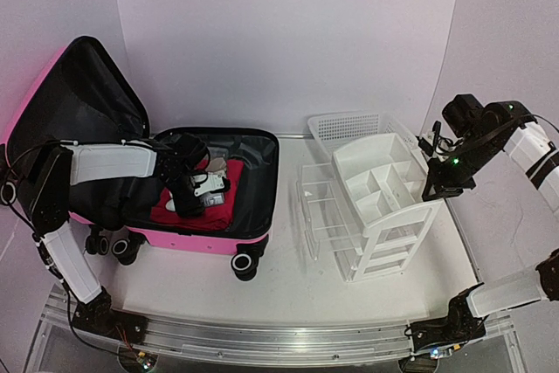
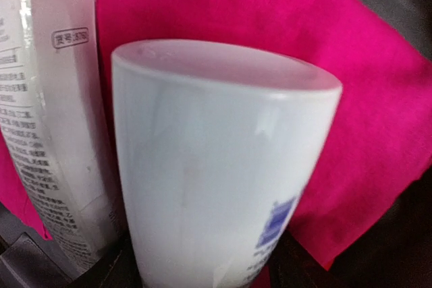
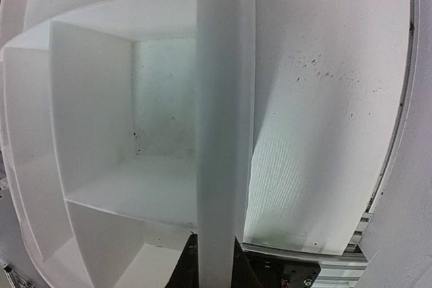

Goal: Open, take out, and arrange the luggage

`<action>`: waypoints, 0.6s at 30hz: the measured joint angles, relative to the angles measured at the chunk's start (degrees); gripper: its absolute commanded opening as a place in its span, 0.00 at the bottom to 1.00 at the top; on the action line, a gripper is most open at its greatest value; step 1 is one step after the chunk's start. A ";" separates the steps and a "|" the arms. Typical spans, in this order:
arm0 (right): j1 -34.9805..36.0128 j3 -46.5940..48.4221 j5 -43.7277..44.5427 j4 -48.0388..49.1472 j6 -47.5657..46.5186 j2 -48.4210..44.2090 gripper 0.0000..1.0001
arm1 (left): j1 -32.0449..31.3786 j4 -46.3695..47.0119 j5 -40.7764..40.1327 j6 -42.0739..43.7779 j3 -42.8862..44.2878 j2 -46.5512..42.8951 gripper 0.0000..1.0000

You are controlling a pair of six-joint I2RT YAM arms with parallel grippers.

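The luggage point(image 1: 196, 238) lay open, contents not yet out. My left fingers point(image 1: 197, 191) sat inside it over a white bottle point(image 2: 216, 166), and I couldn't tell their grip. My right fingers point(image 1: 434, 188) were clamped on a wall of the organizer point(image 1: 384, 183).

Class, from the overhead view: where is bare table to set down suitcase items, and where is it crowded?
Free: the table strip between luggage and drawer organizer, and the band in front of both. Crowded: inside the luggage, and by the basket behind the organizer.
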 measured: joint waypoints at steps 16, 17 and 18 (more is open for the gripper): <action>0.00 0.00 -0.11 0.00 0.13 0.00 0.00 | 0.00 0.15 -1.84 -0.04 0.09 -1.22 0.40; 0.00 0.00 -0.11 0.00 0.13 0.00 0.00 | 0.00 -0.07 -1.55 -0.07 0.02 -2.23 0.39; 0.00 0.00 -0.11 0.00 0.13 0.00 0.00 | 0.00 -0.31 -1.20 -0.09 -0.02 -3.34 0.38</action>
